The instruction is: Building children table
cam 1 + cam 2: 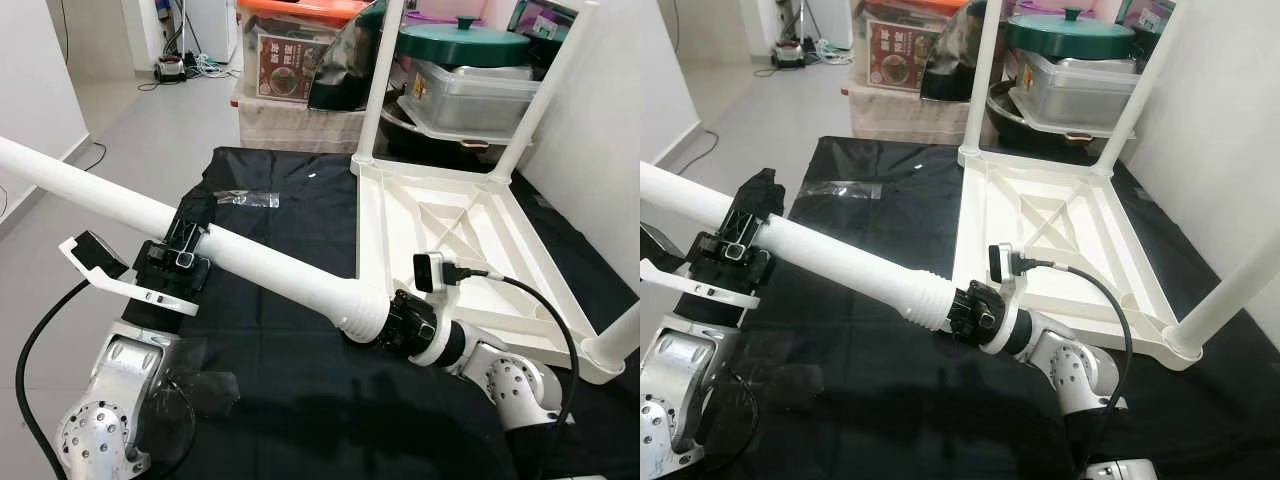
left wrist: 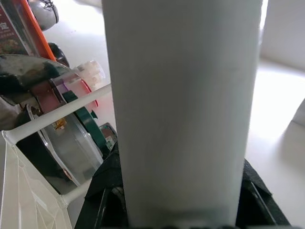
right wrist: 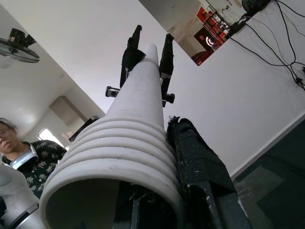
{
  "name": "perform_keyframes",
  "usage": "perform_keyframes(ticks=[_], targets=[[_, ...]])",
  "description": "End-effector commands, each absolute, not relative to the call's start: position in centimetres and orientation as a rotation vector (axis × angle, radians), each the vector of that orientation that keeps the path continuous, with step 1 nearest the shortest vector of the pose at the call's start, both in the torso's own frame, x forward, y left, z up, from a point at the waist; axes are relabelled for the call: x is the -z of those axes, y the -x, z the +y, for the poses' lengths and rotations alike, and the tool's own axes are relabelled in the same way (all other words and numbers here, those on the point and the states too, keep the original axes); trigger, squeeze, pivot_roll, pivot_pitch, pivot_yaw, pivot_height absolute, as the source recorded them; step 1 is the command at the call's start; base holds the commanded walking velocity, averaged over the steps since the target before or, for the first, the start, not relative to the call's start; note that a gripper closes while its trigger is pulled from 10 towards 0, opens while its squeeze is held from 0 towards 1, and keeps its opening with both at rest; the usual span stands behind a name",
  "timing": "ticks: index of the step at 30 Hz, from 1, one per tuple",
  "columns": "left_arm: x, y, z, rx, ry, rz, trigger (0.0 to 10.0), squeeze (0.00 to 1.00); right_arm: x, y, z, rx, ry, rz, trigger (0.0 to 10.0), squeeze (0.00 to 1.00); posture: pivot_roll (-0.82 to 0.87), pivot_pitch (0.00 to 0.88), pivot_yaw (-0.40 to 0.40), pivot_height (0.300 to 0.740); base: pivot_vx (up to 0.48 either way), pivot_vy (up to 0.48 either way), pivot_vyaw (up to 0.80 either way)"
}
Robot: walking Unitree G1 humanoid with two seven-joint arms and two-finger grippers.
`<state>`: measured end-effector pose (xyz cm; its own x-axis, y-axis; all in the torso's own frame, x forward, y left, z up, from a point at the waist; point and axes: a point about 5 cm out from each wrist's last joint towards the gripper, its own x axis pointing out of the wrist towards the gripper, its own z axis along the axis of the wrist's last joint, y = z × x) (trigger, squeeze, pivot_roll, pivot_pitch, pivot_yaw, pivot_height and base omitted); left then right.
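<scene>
My right pincer (image 1: 975,312) is clenched on the ribbed end of a long white table leg (image 1: 260,262), one black finger inside the hollow end, the other pressed along the ridges outside. My left pincer (image 1: 182,250) grips the same leg farther up its length, with fingers on both sides of the tube (in the left wrist view the tube blocks most of what lies ahead). The leg lies slanted between the two, its far end running off past my left side, held up above a black cloth (image 1: 290,400).

The cloth is spread on a worktop and carries the rest of the table. Just beside my right pincer lies the white tabletop (image 1: 450,225), turned upside down so its ribbed underside with crossed braces faces up. Two more legs (image 1: 380,80) stand upright at its far corners, and another (image 1: 625,345) rises from the near corner on my right. The nearest corner, beside my right pincer, has no leg in it.

A small clear plastic bag (image 1: 247,199) lies on the cloth beyond the leg I hold. Behind the tabletop are stacked storage boxes and a green pot lid (image 1: 462,42). In the right wrist view a person (image 3: 21,152) sits low by the wall, and a fan (image 3: 19,45) shows above.
</scene>
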<state>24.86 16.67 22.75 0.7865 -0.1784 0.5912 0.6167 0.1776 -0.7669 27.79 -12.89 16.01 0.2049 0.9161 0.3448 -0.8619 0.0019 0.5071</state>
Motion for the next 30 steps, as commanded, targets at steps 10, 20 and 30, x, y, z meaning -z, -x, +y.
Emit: perform_keyframes(ticks=[10,20,30], targets=[[-23.4,-24.5,16.5,0.545,1.291,-0.448,0.0,0.0,-14.2,-28.7,-13.4,-1.25,-0.603,0.238,7.1,0.0,0.06,0.0,-0.108,0.74,0.0,0.0,0.0],[-24.0,-24.5,17.8,0.513,1.254,-0.482,0.0,0.0,-14.0,-29.5,-14.7,-1.137,-0.62,0.274,10.0,1.0,0.06,0.0,-0.107,0.74,0.0,0.0,0.0],[-24.5,-23.0,21.4,0.387,1.099,-0.543,0.0,0.0,-13.2,-30.1,-18.3,-0.982,-0.478,0.309,10.0,0.0,0.06,0.0,-0.115,0.74,0.0,0.0,0.0]])
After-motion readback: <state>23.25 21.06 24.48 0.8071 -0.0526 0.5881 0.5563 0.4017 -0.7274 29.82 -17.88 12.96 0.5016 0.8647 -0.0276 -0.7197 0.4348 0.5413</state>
